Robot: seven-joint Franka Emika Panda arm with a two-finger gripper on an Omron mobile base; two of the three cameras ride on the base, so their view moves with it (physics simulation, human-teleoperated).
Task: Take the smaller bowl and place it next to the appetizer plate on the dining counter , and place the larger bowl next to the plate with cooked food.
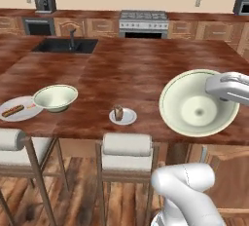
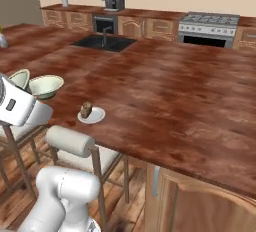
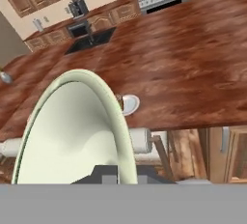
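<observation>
Big bowl pinched at its rim, carried above the dining surface.

My fingers point(image 3: 118, 177) are clamped tight on the rim of the larger bowl point(image 1: 198, 103), which I hold tilted over the near edge of the dining surface point(image 1: 136, 64), well apart from the plate with cooked food point(image 1: 18, 109). It's wide, deep, cream-green inside; I judge it stiff, glossy and heavy enough to swing on a one-sided rim hold. The smaller bowl point(image 1: 55, 97) sits just beside that plate, not the appetizer plate point(image 1: 123, 116).
</observation>
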